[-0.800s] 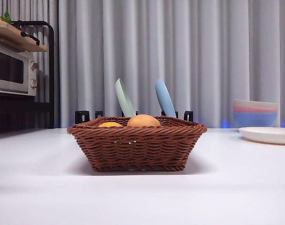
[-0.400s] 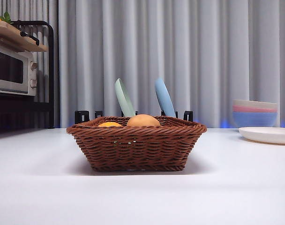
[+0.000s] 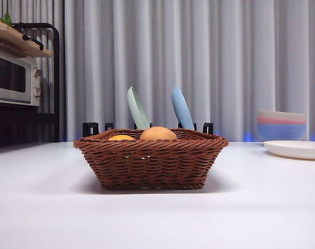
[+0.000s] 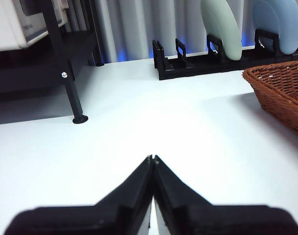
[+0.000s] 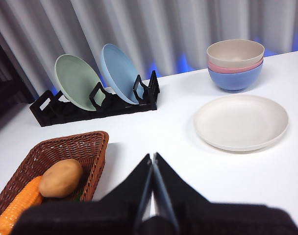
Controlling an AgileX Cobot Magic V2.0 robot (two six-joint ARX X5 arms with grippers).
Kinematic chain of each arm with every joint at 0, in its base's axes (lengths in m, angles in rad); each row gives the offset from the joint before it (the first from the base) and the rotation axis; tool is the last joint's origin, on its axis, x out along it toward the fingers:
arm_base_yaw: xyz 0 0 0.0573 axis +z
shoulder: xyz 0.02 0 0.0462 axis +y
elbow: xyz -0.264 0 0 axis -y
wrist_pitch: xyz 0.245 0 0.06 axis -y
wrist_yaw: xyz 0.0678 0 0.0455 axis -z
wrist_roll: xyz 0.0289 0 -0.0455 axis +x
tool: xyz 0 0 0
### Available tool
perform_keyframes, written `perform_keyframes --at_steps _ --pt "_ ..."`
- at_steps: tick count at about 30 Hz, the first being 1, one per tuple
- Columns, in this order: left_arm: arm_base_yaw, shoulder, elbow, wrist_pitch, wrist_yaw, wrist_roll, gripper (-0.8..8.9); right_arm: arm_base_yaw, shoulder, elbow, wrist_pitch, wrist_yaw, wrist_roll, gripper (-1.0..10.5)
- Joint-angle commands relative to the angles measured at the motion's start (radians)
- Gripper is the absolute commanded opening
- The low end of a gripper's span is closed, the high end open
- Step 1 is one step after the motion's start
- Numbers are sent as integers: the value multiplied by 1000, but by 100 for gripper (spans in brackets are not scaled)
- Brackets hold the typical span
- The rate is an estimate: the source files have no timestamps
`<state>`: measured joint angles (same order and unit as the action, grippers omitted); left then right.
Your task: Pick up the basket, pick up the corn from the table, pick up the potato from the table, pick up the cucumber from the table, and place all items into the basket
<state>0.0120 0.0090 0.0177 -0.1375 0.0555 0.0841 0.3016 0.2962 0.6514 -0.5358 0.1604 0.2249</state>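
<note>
While both the left gripper (image 4: 152, 159) and right gripper (image 5: 152, 157) are pressed together, 2 vegetables are seen inside the brown woven basket (image 3: 151, 161): bumpy orange corn (image 5: 17, 206) and smooth tan potato (image 5: 61, 177).

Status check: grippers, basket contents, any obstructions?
Left gripper shut, empty; right gripper shut, empty. Potato and corn in basket. Cucumber not clearly visible. Nothing obstructing.
</note>
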Motion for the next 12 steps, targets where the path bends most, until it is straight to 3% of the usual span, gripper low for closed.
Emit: perform_keyframes --at_steps 1,12 --pt "3 -6 -15 -22 -3 -4 -3 2 0 -7 3 4 9 -16" --pt "2 -5 -14 -41 -2 -6 -3 1 0 -7 3 3 9 -16"
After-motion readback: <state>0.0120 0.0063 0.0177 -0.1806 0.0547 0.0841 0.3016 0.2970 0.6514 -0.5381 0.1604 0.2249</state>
